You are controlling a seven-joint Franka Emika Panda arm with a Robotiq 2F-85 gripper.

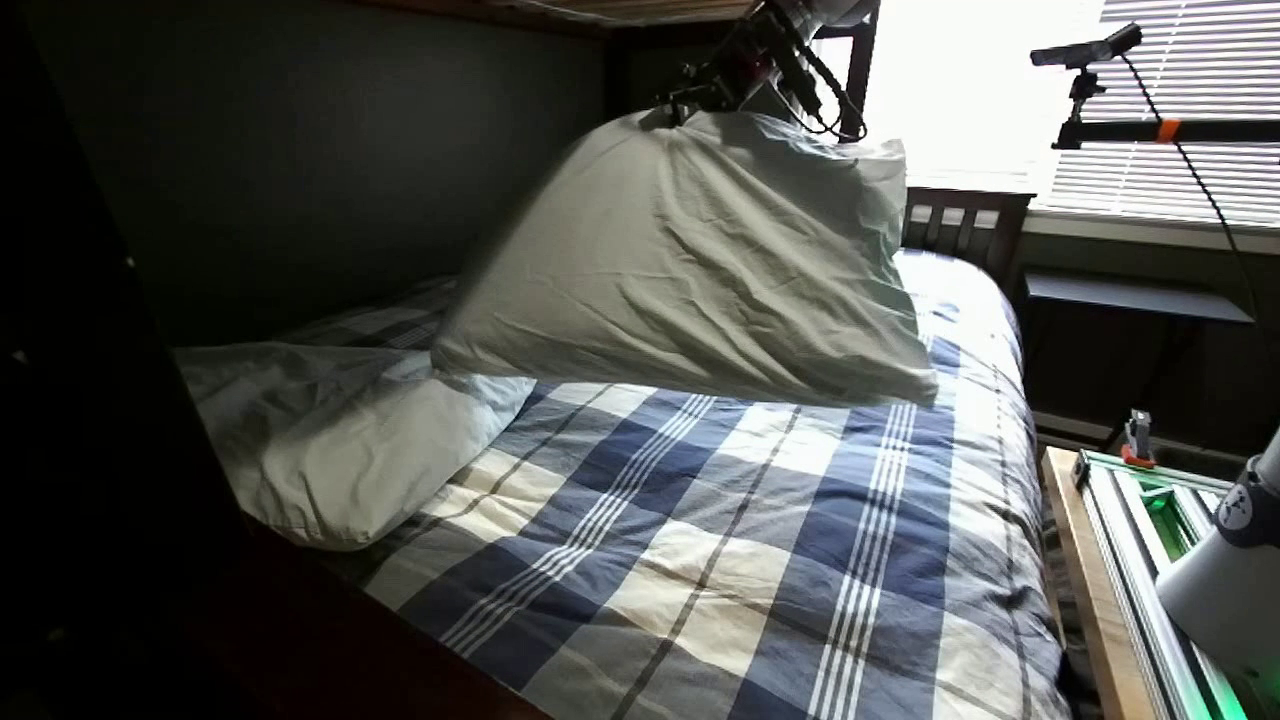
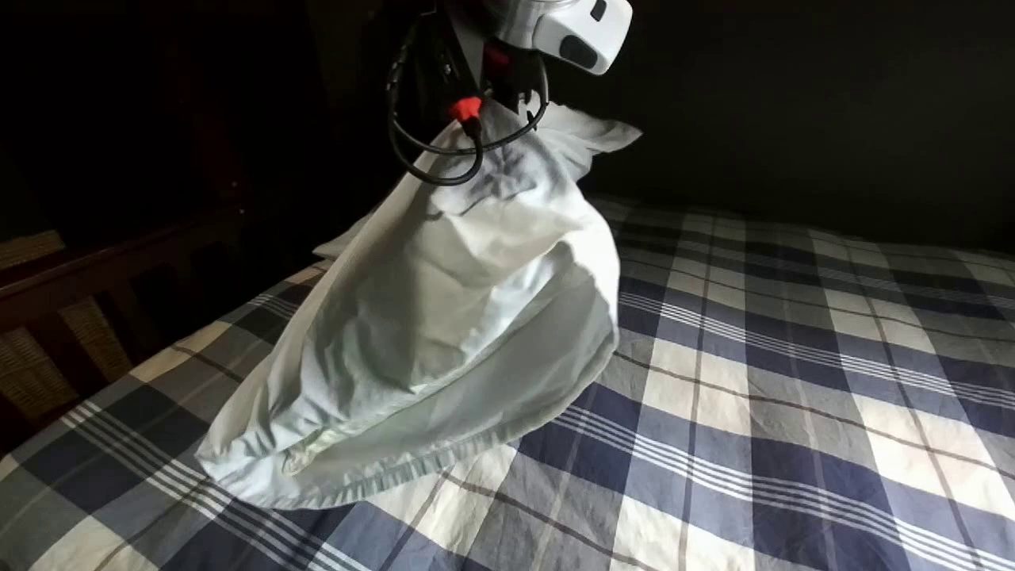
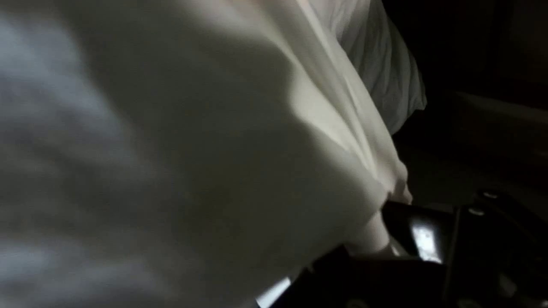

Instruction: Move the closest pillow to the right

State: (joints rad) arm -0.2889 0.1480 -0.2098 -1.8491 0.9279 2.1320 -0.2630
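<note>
Navy, grey and cream checks, crossed by thin white stripes and dark lines, cover a plaid fabric bedspread (image 1: 700,560). Above the bedspread show a plain off-white fabric pillow (image 1: 690,270) and a black jointed gripper (image 1: 674,112); on the bedspread, a second off-white fabric pillow (image 1: 340,450); beyond the bedspread, white slatted blinds (image 1: 1215,70).

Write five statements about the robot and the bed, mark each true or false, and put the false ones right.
1. The fingers grip a pillow. True.
2. The bedcover is plain white. False: it is plaid, with navy, grey and pale checks.
3. A second pillow lies on the bedcover. True.
4. The gripped pillow lies flat on the bedcover. False: it hangs from the fingers.
5. In an exterior view, window blinds show in the background. True.
</note>
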